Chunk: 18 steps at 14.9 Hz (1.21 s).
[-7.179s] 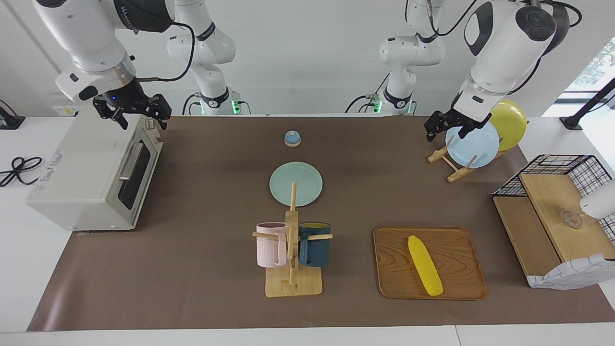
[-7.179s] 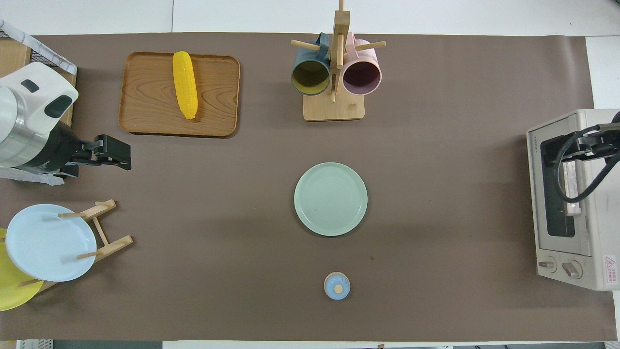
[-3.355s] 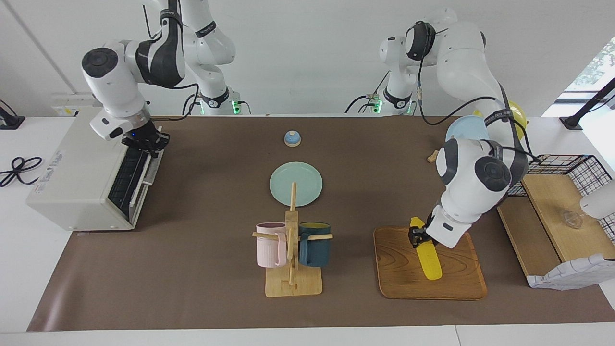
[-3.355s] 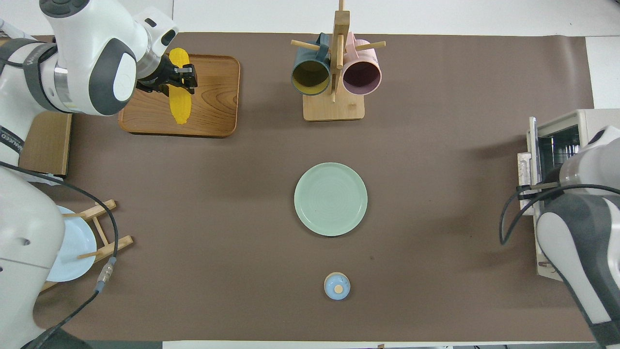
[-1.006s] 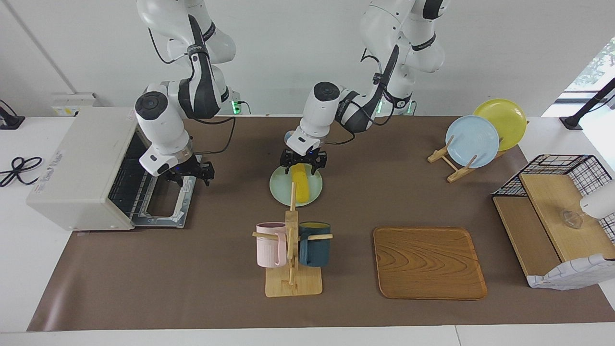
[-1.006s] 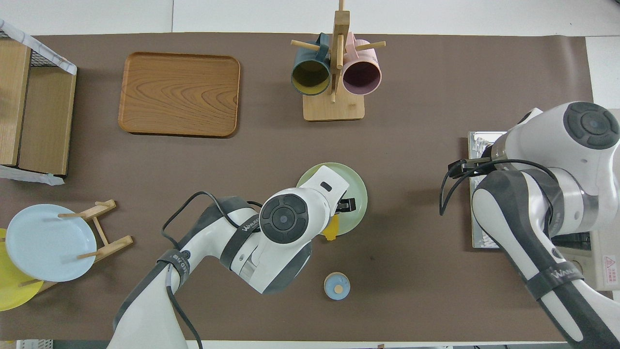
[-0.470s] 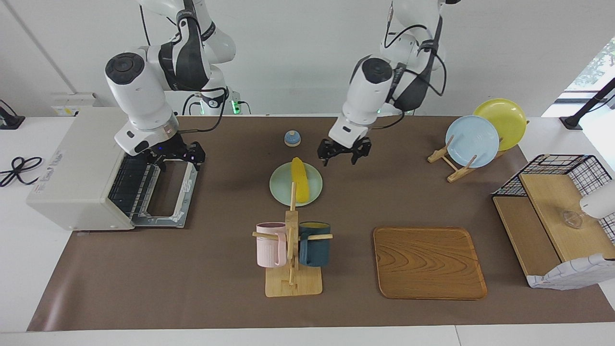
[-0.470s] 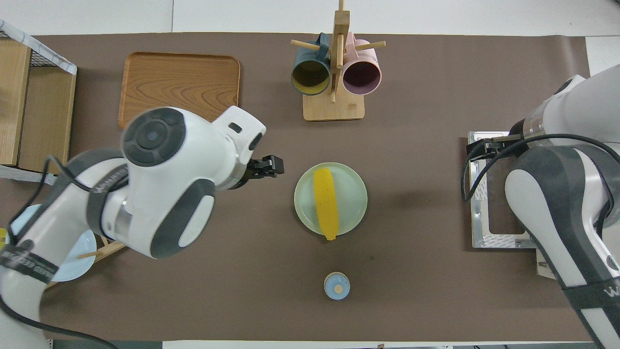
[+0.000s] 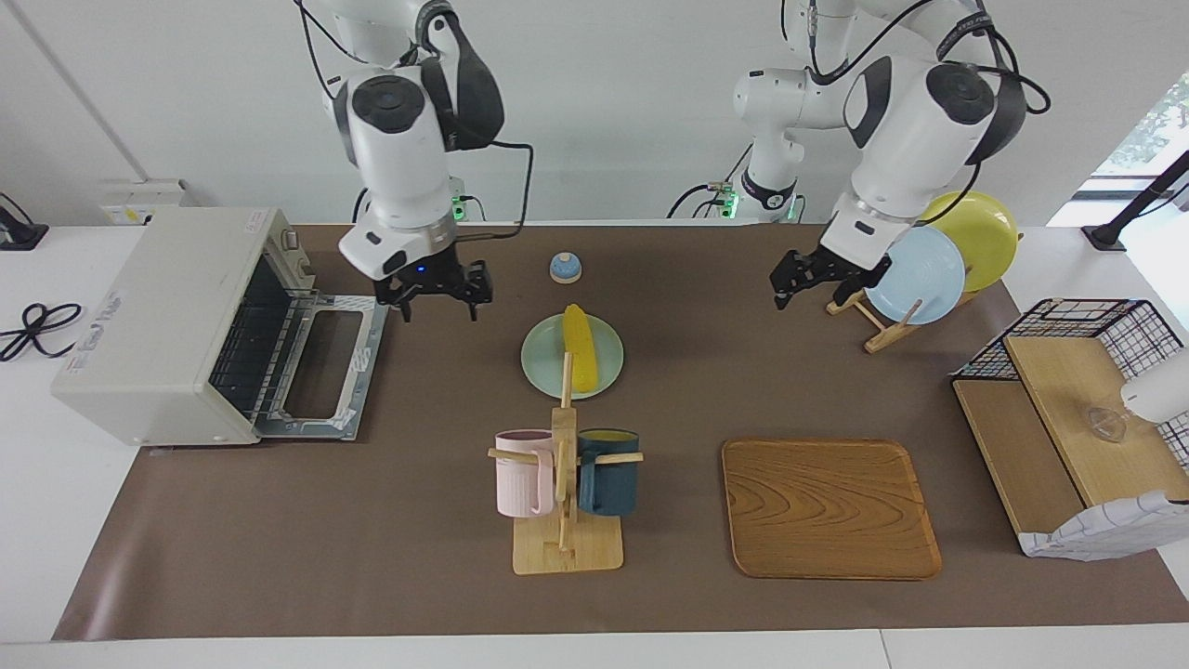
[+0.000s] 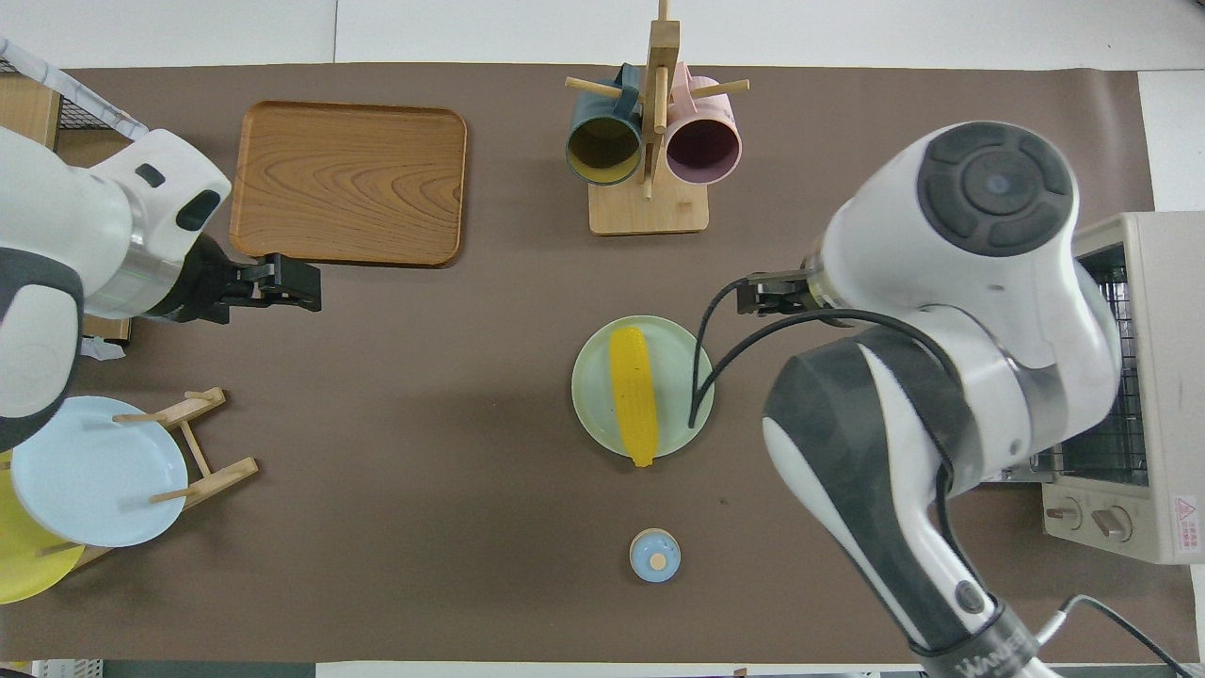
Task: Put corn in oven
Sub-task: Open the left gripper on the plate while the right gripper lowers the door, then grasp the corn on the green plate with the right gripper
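The yellow corn (image 9: 578, 342) (image 10: 633, 395) lies on the pale green plate (image 9: 539, 364) (image 10: 685, 363) at the middle of the mat, with nothing holding it. The off-white oven (image 9: 158, 321) (image 10: 1158, 377) stands at the right arm's end of the table. Its door (image 9: 327, 372) is folded down flat and the wire rack (image 9: 243, 346) shows inside. My right gripper (image 9: 439, 311) (image 10: 758, 294) hangs open and empty over the mat between the oven door and the plate. Open and empty too, my left gripper (image 9: 804, 290) (image 10: 303, 287) is over the mat beside the plate stand.
A wooden mug rack (image 9: 565, 483) with a pink and a dark blue mug stands farther from the robots than the plate. A bare wooden tray (image 9: 829, 506), a stand with a blue and a yellow plate (image 9: 915, 274), a small blue knob (image 9: 565, 268) and a wire shelf (image 9: 1068, 400) are around.
The right gripper has swung from the opened oven door toward the plate. The left gripper, which had laid the corn on the plate, has drawn back to the plate stand.
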Motion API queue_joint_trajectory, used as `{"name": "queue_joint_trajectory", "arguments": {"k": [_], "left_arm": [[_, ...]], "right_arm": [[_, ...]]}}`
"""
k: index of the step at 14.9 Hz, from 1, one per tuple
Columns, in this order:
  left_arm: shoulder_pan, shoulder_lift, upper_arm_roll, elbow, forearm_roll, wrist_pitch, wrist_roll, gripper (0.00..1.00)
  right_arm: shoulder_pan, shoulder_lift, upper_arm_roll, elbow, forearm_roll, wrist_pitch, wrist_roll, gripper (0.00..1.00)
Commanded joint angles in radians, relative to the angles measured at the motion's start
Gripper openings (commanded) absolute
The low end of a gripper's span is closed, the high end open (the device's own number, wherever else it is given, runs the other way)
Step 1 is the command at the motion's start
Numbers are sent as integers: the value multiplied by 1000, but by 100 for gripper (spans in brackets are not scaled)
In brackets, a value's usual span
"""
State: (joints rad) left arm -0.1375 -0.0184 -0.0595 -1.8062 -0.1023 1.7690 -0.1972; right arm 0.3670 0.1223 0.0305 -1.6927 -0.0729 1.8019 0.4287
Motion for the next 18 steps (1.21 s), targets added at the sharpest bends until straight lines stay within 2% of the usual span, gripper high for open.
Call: {"name": "queue_joint_trajectory", "arguments": {"k": [1,5,6,7,9,11,12,13,15,18], "left_arm": [[65,-44,-14,1,70,-71,64,100],[64,-45,-14,71,82,-230,64,100],[58,-38,-13,105,81,-265,64,100],[52,-26,-10,143,73,-290,64,100],[35,3,4,180,56,-284,64,100],[35,5,9,174,38,-255,64,100],[26,6,9,169,38,-243,64,100],[19,5,9,168,38,-241,64,100],[18,5,9,168,39,-244,64,100],[16,0,10,148,39,-230,64,100]], "right_arm": [[55,193,5,296,-11,-127,74,100],[254,365,16,392,-34,-110,295,100],[279,397,19,410,-51,-96,311,100],[288,411,20,404,-50,-34,324,100],[325,415,23,328,-51,69,358,100],[326,415,23,314,-54,86,355,100],[325,412,23,270,-54,123,346,100],[328,384,23,177,-54,185,340,100],[331,350,23,58,-53,301,338,85],[332,338,23,13,-53,358,343,67]]}}
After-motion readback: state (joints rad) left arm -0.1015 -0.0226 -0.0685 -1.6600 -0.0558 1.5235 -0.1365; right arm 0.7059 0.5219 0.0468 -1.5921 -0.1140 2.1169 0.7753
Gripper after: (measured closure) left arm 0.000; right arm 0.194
